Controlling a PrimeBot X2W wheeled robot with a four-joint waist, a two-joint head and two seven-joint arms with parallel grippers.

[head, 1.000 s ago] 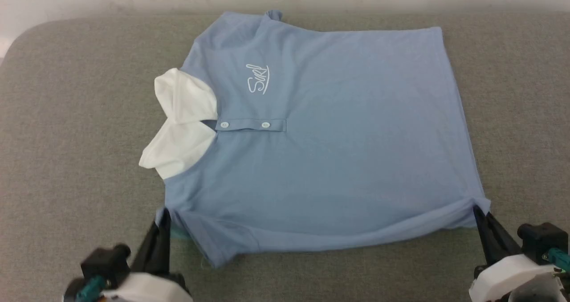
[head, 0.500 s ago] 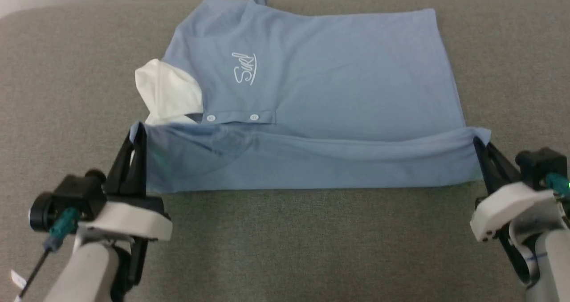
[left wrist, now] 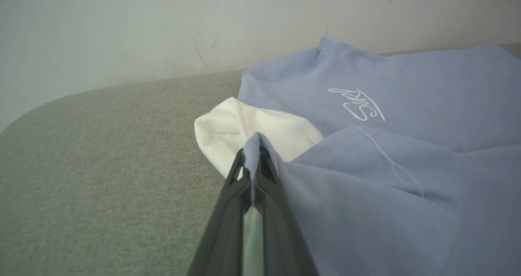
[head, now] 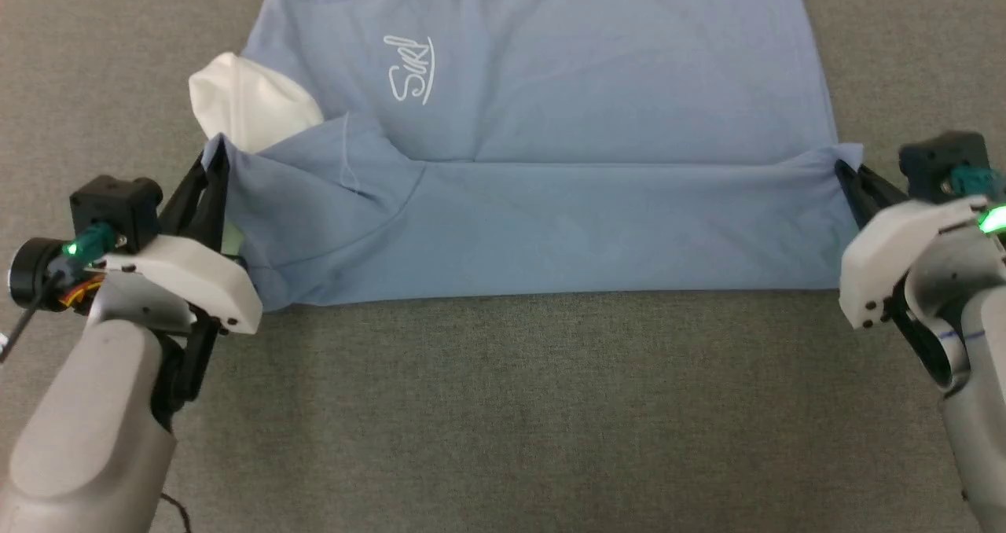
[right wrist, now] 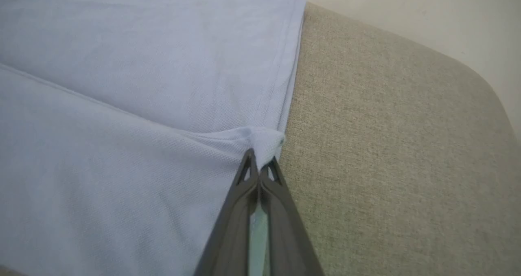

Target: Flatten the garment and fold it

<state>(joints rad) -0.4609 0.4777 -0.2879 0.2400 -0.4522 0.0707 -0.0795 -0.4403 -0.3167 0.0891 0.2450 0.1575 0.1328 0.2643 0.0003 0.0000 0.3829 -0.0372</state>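
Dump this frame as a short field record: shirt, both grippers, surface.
shirt: light blue polo, front up, on the grey padded surface
left gripper: shut on the shirt's corner beside the white collar
right gripper: shut on the shirt's corner at the hem end
fold: near side doubled over the front, its edge stretched between the two held corners
logo: white script, uncovered, beyond the folded edge
wall: pale, behind the surface

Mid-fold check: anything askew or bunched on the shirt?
Yes: near the left gripper the lifted flap of the garment creases diagonally, and the white collar bulges out past the fold. The right side lies straight.
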